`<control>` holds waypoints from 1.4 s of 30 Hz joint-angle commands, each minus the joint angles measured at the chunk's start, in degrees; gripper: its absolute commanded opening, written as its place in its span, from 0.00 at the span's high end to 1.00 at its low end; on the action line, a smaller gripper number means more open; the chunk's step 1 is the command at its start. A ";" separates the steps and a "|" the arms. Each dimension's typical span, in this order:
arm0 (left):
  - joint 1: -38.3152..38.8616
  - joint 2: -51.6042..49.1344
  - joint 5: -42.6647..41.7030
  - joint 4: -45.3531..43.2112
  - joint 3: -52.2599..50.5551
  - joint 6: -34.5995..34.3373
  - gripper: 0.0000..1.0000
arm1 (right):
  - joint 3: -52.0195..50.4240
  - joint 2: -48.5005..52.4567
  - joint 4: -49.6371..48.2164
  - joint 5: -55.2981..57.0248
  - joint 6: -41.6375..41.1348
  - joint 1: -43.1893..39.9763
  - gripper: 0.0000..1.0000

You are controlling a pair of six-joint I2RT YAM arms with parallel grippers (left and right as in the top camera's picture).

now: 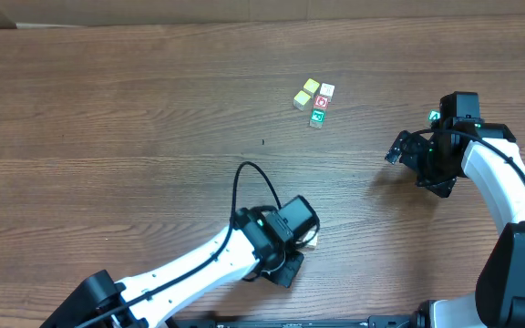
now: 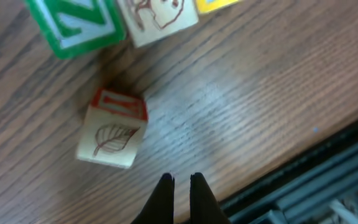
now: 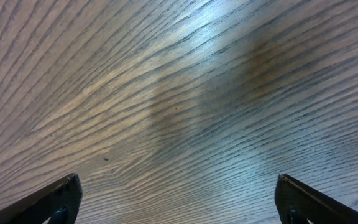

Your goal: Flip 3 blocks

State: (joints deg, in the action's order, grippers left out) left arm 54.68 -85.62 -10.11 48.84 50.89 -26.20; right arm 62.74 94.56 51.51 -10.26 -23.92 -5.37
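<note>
Reading outward from the left claw (image 2: 181,182): fingers (image 2: 165,194) were pinched to a narrow slit with nothing between them, tips hanging just over the table (image 2: 247,118) near its front edge. The leaf block (image 2: 110,138) sat at 11 o'clock of the tips, close but apart from them, leaf face up, red-framed face away from the claw, skewed a bit to the grain. Past it, at 11 to 12 o'clock, were a green-bordered block (image 2: 73,25) and a tan picture block (image 2: 157,17), side by side, touching or nearly. A yellow cube corner (image 2: 215,4) was cropped at the top edge. Overhead, the left arm (image 1: 199,264) hid all of these except a tan sliver (image 1: 311,240). The far group of blocks (image 1: 317,102) lay well away at 12 to 1 o'clock of that arm. The right claw (image 3: 179,202) sat at 2 o'clock, spread wide over plain tabletop, holding nothing

My read: the leaf block was the one in play and the claw had no hold on it. To flip it cleanly: open wider than the block, yaw square to its side faces, drop so the pads land mid-height, pinch, lift clear, roll the wrist, set it flat before letting go. Risk: swinging wide and knocking the two neighbours at 12 o'clock
</note>
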 commanded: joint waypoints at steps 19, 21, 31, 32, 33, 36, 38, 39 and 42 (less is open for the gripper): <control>4.61 -2.49 11.74 -8.79 -6.10 -12.39 0.96 | 0.70 -0.20 -0.26 0.17 0.37 -0.17 0.00; 4.46 -2.49 13.14 -8.37 -6.14 -12.39 0.96 | 0.70 -0.20 -0.26 0.17 0.37 -0.17 0.00; 2.95 -2.32 22.58 -8.33 -5.40 -15.85 0.96 | 0.70 -0.20 -0.26 0.17 0.39 -0.17 0.00; 2.80 -2.32 23.04 -8.22 -5.40 -15.85 0.96 | 0.70 -0.20 -0.26 0.17 0.37 -0.20 0.00; 2.54 -2.32 23.54 -8.13 -5.40 -15.87 0.96 | 0.70 -0.20 -0.26 0.17 0.37 -0.17 0.00; 1.31 -2.32 23.63 -8.22 -5.35 -16.65 0.96 | 0.70 -0.20 -0.26 0.17 0.37 -0.20 0.00; 0.20 -2.32 23.43 -8.24 -4.96 -18.18 0.96 | 0.70 -0.20 -0.26 0.17 0.37 -0.17 0.00; -0.42 -2.23 22.45 -8.24 -4.48 -18.75 0.96 | 0.70 -0.20 -0.26 0.17 0.37 -0.17 0.00; -2.47 0.39 18.53 -8.35 -1.70 -18.56 0.96 | 0.70 -0.20 -0.26 0.17 0.37 -0.17 0.00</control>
State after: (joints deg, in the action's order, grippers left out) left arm 53.98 -87.66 10.52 40.69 45.63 -43.00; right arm 62.74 94.56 51.51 -10.28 -23.92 -5.37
